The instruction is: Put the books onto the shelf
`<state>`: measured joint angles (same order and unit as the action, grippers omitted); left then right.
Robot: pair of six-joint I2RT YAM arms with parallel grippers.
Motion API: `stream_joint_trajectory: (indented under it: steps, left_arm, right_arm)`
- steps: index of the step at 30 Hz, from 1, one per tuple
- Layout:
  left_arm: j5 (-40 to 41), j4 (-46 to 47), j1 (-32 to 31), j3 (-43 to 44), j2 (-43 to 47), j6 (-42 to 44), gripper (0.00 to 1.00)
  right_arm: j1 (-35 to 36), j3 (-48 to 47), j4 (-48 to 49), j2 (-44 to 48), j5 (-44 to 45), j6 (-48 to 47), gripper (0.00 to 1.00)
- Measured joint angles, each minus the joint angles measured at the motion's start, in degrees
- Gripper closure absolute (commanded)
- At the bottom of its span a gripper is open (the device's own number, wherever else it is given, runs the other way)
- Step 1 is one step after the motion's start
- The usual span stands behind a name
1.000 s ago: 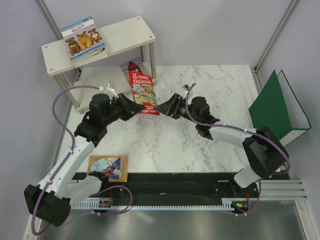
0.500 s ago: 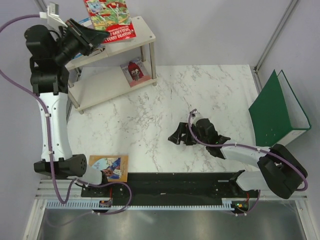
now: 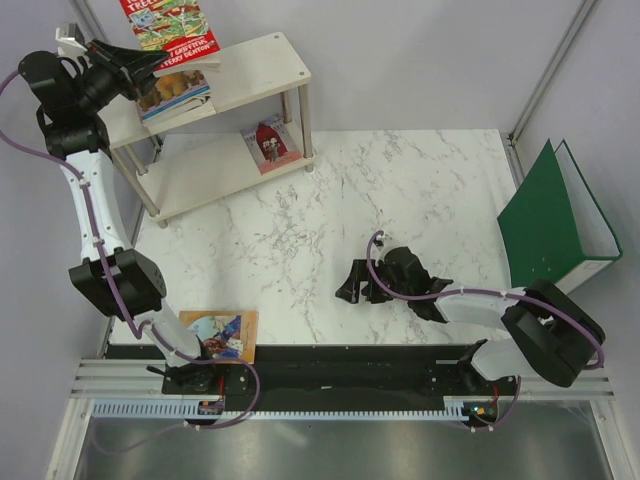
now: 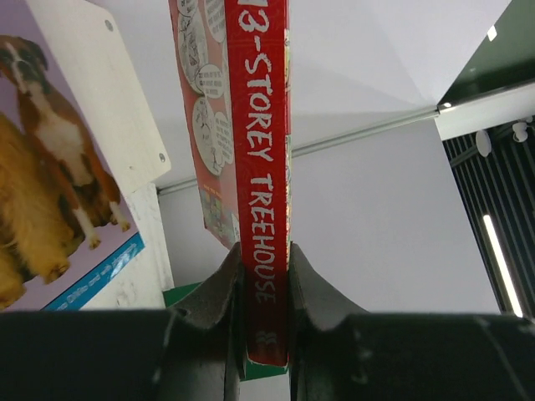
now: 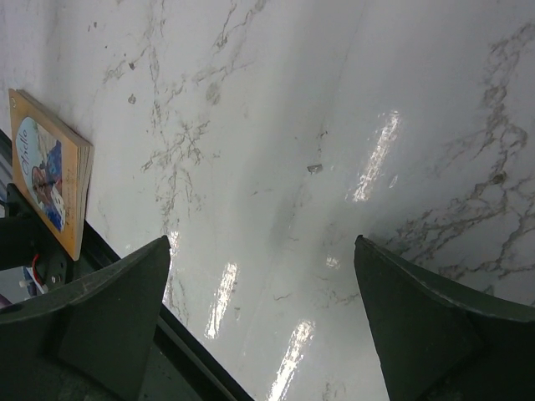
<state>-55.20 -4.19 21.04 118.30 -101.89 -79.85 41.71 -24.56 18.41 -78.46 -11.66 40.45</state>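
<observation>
- The left gripper (image 4: 266,292) is closed on the red book (image 4: 261,150), whose spine is pinched between the two fingers (image 4: 219,288).
- The red book is held flat, cover up, just above the left end of the shelf (image 3: 262,62), over its top board.
- The dog book (image 3: 176,92) is laid flat on the left part of that top board, below the red book.
- A small book (image 3: 270,142) is seen on the lower board, at its right end beside the legs.
- The right gripper (image 5: 263,259) is spread wide with nothing between its fingers, low over the table (image 3: 300,225), right of centre.
- The orange book (image 3: 220,335) lies at the table's near left edge, well apart from the right gripper.
- A green binder (image 3: 550,215) stands at the table's right edge.
</observation>
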Motion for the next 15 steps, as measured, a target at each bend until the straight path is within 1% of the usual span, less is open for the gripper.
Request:
stream_joint_trajectory:
  steps: [7,12,15]
  left_arm:
    - [-4.59,-0.02,4.76,-0.55,0.0,-0.81,0.98]
    - [-7.15,-0.92,5.81,-1.51,0.0,-0.81,0.98]
    - [-7.58,-3.37,5.9,-1.66,-0.02,-0.39,0.98]
  right_arm:
    - [0.48,0.0,1.97,-1.18,-0.26,-0.02,0.02]
    - [0.57,0.0,3.89,-2.29,-1.05,0.09,0.02]
    - [0.57,0.0,4.28,-2.51,-1.49,0.2,0.02]
